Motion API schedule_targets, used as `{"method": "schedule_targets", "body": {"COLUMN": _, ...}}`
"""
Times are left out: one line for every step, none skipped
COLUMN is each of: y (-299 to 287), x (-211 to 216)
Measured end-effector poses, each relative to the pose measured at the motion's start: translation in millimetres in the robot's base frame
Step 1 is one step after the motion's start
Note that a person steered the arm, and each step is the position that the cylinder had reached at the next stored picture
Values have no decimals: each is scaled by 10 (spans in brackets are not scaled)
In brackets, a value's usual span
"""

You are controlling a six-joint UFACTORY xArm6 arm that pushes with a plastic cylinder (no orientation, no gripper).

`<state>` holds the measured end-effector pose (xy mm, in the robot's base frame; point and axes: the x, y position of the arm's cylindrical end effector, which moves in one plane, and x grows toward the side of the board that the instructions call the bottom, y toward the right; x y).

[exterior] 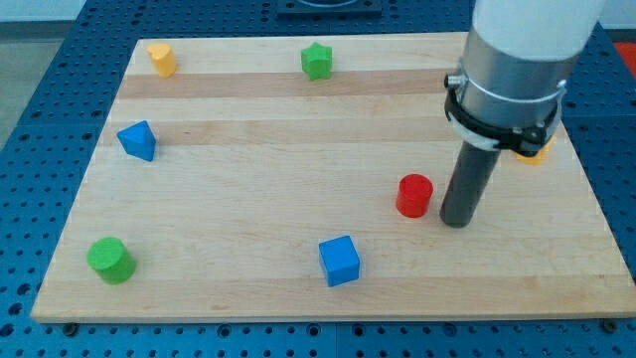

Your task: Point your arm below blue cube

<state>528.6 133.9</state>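
The blue cube point(340, 261) lies near the view's bottom edge of the wooden board point(298, 179), about at its middle. My tip point(456, 223) rests on the board to the view's right of the cube and a little above it. A red cylinder point(414, 195) stands just to the view's left of my tip, close but apart from it. The rod rises from the tip into the arm's white and grey body point(517, 60) at the view's top right.
A blue triangular block point(137, 140) lies at the view's left. A green cylinder point(110, 260) sits at the bottom left. An orange-yellow block point(162, 60) and a green star point(316, 61) lie along the top. A yellow block point(537, 151) is partly hidden behind the arm.
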Motion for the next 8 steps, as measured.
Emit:
{"method": "schedule_targets", "body": {"y": 7, "x": 167}}
{"method": "schedule_targets", "body": {"y": 7, "x": 307}}
{"method": "schedule_targets", "body": {"y": -48, "x": 435}}
{"method": "schedule_targets", "body": {"y": -181, "x": 552}}
{"method": "schedule_targets", "body": {"y": -340, "x": 674}}
{"method": "schedule_targets", "body": {"y": -457, "x": 778}}
{"method": "schedule_targets", "body": {"y": -563, "x": 856}}
{"method": "schedule_targets", "body": {"y": -670, "x": 901}}
